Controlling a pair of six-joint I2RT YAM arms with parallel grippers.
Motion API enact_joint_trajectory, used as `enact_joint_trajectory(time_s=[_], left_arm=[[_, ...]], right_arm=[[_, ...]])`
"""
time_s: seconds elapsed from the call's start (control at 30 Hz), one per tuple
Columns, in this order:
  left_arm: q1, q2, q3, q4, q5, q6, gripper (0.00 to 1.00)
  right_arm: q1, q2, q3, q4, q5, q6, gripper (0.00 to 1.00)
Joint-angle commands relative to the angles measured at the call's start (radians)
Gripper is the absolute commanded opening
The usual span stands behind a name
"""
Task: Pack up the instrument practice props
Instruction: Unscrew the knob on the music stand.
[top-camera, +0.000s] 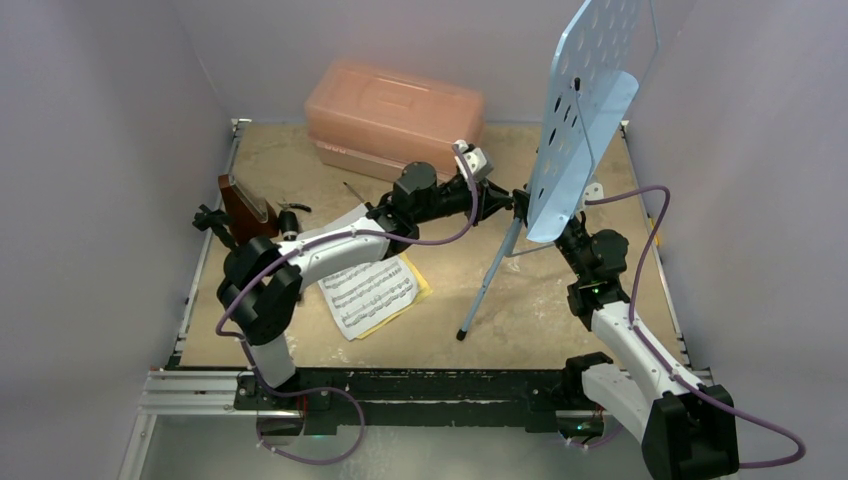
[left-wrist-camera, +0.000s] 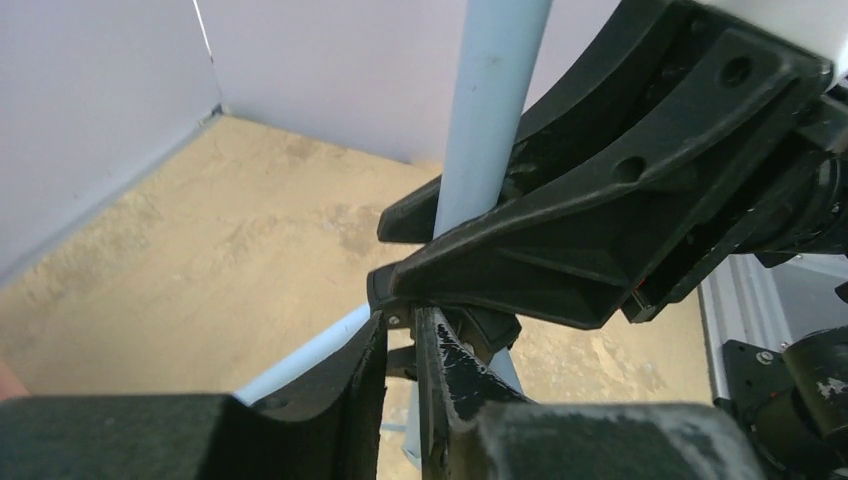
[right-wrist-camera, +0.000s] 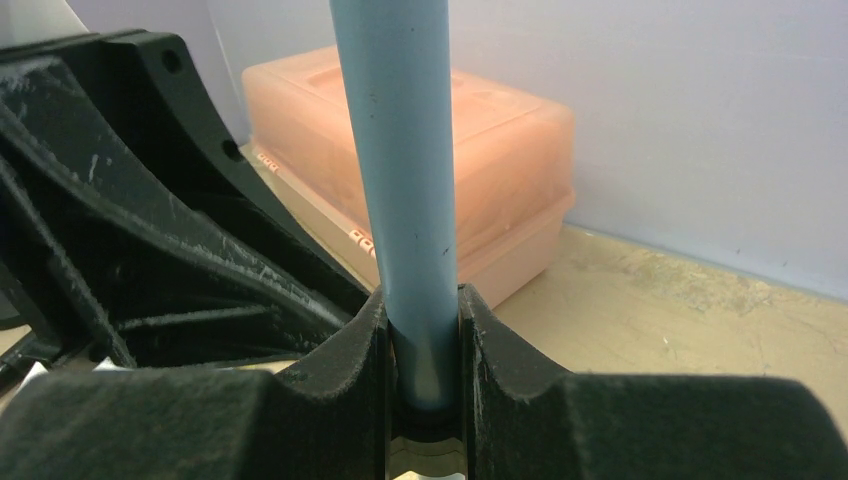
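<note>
The music stand (top-camera: 585, 130) stands right of centre on the table (top-camera: 560, 300), the case (top-camera: 395, 115) behind it to the left, against the back wall. The sheet music (top-camera: 370, 292) lies before the case, and the metronome (top-camera: 245, 207) stands at the left edge.

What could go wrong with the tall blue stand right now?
1. The stand has a big plate that sits high and leans. The right gripper pinches only the thin pole, so the stand might tip or slip.
2. The left gripper is crowded close to the right one at the pole, so they might bump.
3. A tripod leg reaches down near the pages and might scrape them if it swings.
</note>
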Motion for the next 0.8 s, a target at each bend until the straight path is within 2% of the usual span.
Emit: enact_joint_trajectory(time_s=[0.0,0.13,0.23,0.43,0.57,0.77], left_arm=[[0.002,-0.003,0.006,-0.029,-0.033,-0.048,0.24],[0.001,-0.045,-0.045,0.019,-0.024,-0.001,0.41],[0.001,-0.067,-0.057,0.008,-0.028,0.038,0.47],[0.003,-0.093,-0.090,0.005,0.011,0.131,0.50],[-0.005,-0.097,-0.112,0.006,0.056,0.272,0.51],[-0.041,-0.104,-0.168,0.024,0.048,0.553,0.52]], right_arm=[[0.013,-0.021,0.032,0.009,-0.051,0.135,0.06],[0.014,-0.021,0.034,0.008,-0.050,0.134,0.06],[0.013,-0.021,0.034,0.008,-0.051,0.133,0.06],[0.013,-0.023,0.034,0.008,-0.051,0.134,0.06],[0.013,-0.021,0.034,0.010,-0.051,0.135,0.06],[0.014,-0.019,0.034,0.011,-0.054,0.136,0.06]])
